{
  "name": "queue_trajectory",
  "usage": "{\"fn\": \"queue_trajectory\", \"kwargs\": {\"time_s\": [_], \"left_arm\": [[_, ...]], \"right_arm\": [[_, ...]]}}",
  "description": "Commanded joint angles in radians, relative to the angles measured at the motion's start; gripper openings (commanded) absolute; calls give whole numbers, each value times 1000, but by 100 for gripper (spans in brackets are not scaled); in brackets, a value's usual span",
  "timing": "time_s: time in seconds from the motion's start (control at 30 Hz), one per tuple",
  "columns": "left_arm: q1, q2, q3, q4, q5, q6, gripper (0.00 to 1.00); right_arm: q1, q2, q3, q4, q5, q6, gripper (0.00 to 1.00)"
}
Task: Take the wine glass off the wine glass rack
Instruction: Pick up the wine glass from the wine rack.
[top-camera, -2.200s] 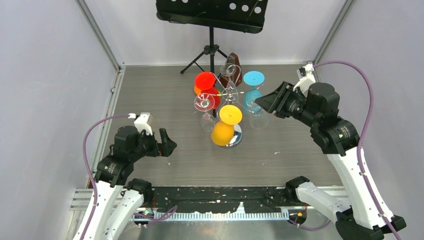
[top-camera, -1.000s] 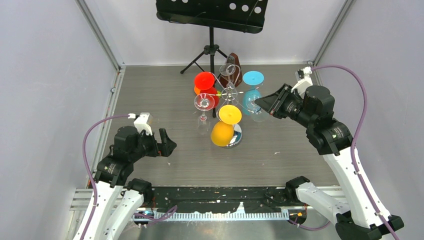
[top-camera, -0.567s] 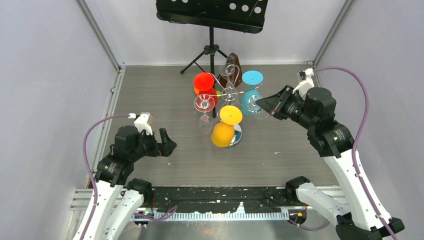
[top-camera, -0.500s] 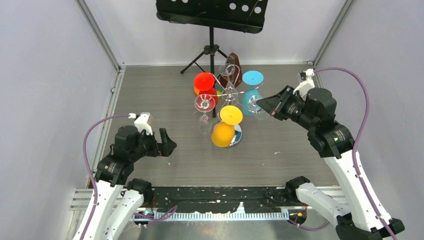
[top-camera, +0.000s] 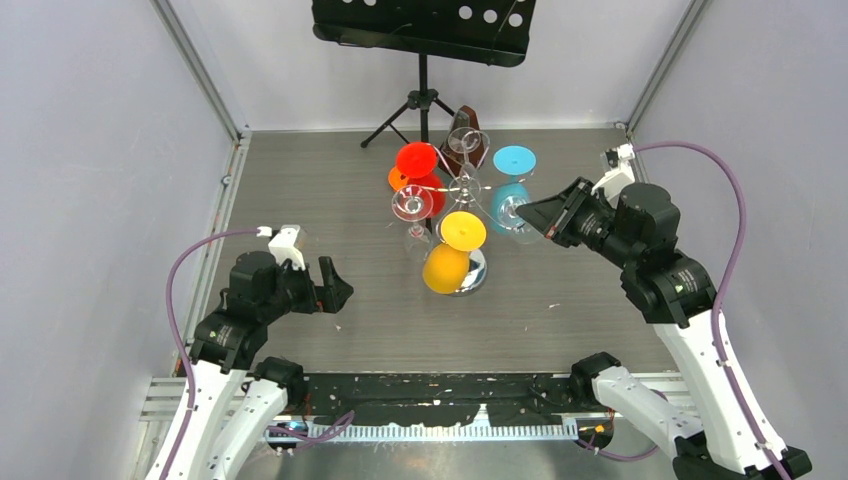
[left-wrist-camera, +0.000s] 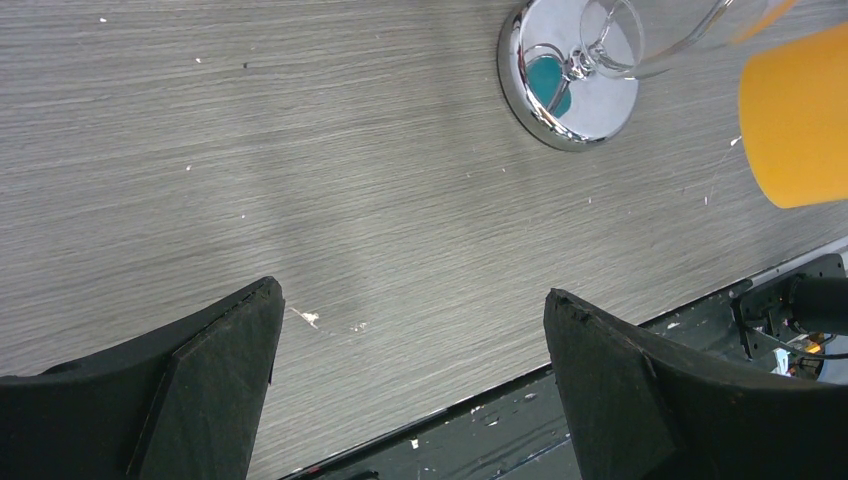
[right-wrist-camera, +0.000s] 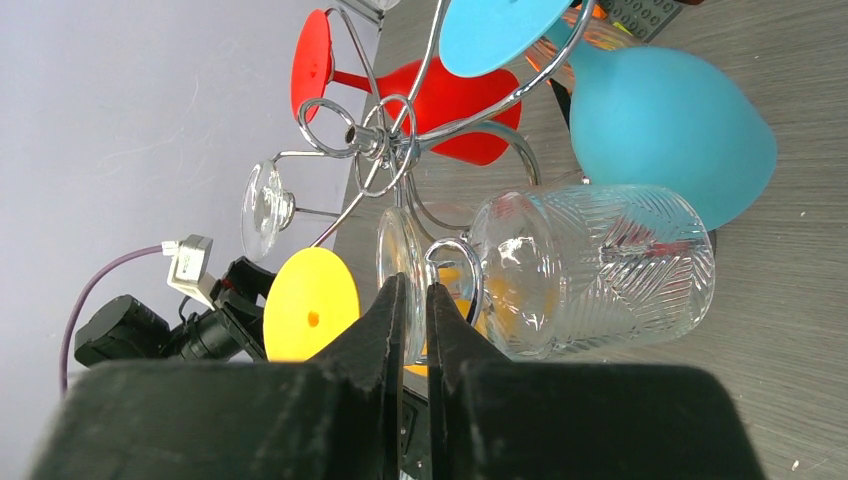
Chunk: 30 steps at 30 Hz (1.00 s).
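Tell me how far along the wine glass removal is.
Done: the right fingers clamp the foot of the clear wine glass. In hand: the lift-off; its stem sits in a wire hook of the rack. Left: clearing that hook. The left fingers hang open.

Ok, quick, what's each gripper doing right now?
Left gripper: open, holding nothing.
Right gripper: closed on the clear wine glass, at its foot end.
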Motion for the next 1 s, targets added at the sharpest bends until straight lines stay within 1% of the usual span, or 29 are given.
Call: {"fn": "queue_trajectory", "kwargs": {"time_s": [0.0,0.53,0.73,0.97], "left_arm": [[-5,-2,11,15,-12,8,99],[-5,0,11,13,-16,7,99],[-5,3,12,12,-19,6,99],[-5,3,11,12,-24,4,99]], "right_arm": [[-1,-48,23,66,-22,4,6],[-1,-75,35,65,-31,26,6],[-1,-92,-6,118,-31,82,6],[-3,-100,-78,219,-54,176,6]]}}
